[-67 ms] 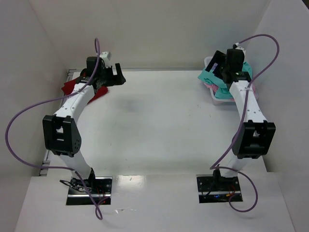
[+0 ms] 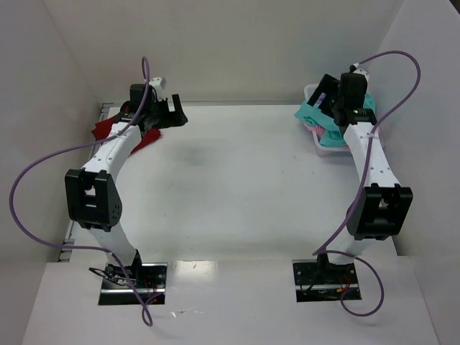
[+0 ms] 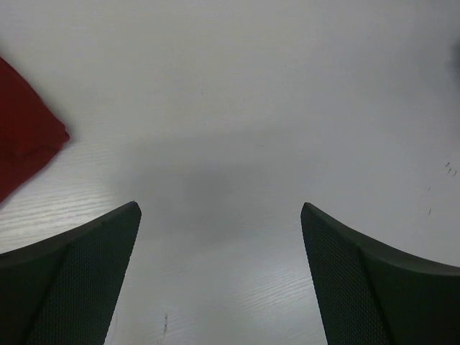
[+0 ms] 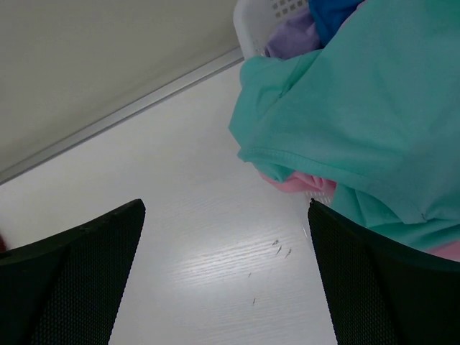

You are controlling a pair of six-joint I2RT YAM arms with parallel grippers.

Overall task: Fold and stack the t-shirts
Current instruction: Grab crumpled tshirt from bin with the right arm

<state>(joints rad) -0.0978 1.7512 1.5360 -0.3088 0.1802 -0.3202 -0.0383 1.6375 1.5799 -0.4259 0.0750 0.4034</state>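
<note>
A dark red t-shirt [image 2: 108,129] lies at the table's far left, under my left arm; its corner [image 3: 25,136] shows at the left edge of the left wrist view. My left gripper [image 2: 172,113] [image 3: 221,208] hangs open over bare table just right of it, holding nothing. A teal t-shirt [image 2: 313,115] [image 4: 359,108] spills over the white basket [image 2: 320,148] [image 4: 251,18] at the far right, with pink [image 4: 295,183], purple [image 4: 291,36] and blue [image 4: 334,11] shirts under it. Open and empty, my right gripper [image 2: 321,97] [image 4: 226,205] is above the basket's left edge.
White walls close in the table on the back and both sides. The back edge of the table [image 4: 122,118] runs close behind the basket. Purple cables [image 2: 43,165] loop off both arms.
The right arm has shifted very slightly to the right. The left arm and the shirts stay as they were.
</note>
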